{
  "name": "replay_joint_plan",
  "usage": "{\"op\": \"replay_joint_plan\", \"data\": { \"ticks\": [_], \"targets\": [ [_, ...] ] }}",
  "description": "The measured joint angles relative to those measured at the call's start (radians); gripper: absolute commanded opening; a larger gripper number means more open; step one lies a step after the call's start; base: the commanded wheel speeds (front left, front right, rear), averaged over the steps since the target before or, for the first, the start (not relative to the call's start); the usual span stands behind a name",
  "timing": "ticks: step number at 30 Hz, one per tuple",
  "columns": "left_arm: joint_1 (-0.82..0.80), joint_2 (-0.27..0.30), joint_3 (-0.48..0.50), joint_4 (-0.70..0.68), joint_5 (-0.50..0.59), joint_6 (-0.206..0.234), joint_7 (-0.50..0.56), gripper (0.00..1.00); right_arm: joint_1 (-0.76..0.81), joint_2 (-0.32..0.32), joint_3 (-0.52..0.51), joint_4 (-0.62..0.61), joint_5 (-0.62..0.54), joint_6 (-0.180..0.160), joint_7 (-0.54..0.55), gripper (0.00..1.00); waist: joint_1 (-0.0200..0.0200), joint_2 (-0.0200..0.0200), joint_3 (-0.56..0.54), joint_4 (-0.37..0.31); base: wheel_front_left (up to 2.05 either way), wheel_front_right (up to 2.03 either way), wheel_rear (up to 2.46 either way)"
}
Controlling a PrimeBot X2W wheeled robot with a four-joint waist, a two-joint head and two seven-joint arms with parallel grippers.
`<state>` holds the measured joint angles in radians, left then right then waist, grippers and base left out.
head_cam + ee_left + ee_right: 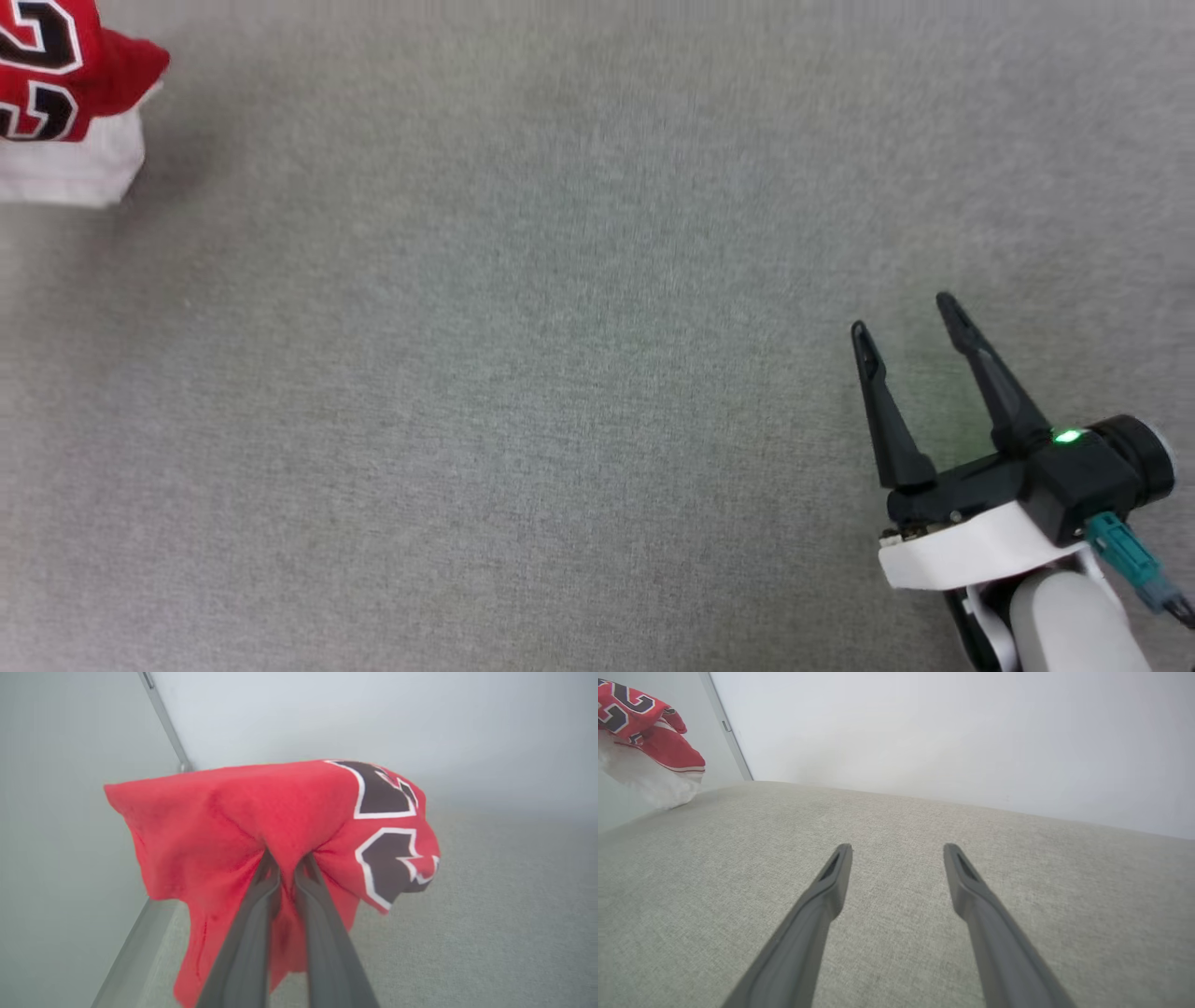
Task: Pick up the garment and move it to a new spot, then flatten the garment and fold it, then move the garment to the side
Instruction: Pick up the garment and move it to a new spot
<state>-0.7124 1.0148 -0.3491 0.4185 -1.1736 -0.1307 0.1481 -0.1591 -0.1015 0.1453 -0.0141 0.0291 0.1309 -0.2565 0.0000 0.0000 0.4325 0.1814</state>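
A woven grey fabric surface spreads across the head view. Its weave is fine and even, with a slightly darker patch toward 10 o'clock. In the right wrist view the same cloth runs from 6 o'clock up to a soft, rounded far edge, and a plain white wall rises behind it toward 12 o'clock. At 11 o'clock a thin metal strip stands upright in the corner. In the left wrist view a pale grey-green side panel takes up the 9 o'clock side, and a metal rail runs along its foot toward 7 o'clock. The light is soft and diffuse.
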Motion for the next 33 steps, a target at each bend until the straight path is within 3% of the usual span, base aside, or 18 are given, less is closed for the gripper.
{"op": "replay_joint_plan", "data": {
  "ticks": [6, 12, 16, 23, 33],
  "targets": [
    [-0.037, 0.046, -0.04, -0.131, 0.121, 0.0, -0.109, 0.0, 0.024, 0.021, -0.004, 0.049, 0.033, 0.0, -0.006, 1.0, -0.0002, 0.0, -0.125, -0.014, 0.0, 0.0, 0.0],
    [-0.075, 0.003, -0.097, -0.26, 0.222, 0.019, -0.139, 0.0, 0.042, 0.039, -0.01, 0.049, 0.051, 0.0, -0.007, 1.0, -0.0003, 0.0001, -0.215, -0.045, 0.0, 0.0, 0.0],
    [-0.092, -0.079, -0.151, -0.331, 0.295, 0.053, -0.171, 0.0, 0.047, 0.045, -0.004, 0.049, 0.058, 0.0, -0.007, 1.0, -0.0003, 0.0, -0.244, -0.083, 0.0, 0.0, 0.0],
    [-0.088, -0.281, -0.287, -0.38, 0.407, 0.115, -0.219, 0.0, 0.053, 0.048, -0.018, 0.035, 0.06, 0.0, -0.007, 1.0, -0.0002, 0.0, -0.26, -0.152, 0.0, 0.0, 0.0],
    [0.016, -0.538, -0.496, -0.152, 0.592, 0.22, -0.343, 0.0, 0.053, 0.049, -0.04, 0.003, 0.07, 0.0, -0.007, 1.0, -0.0001, 0.0, -0.242, -0.251, 0.0, 0.0, 0.0]
  ]
}}
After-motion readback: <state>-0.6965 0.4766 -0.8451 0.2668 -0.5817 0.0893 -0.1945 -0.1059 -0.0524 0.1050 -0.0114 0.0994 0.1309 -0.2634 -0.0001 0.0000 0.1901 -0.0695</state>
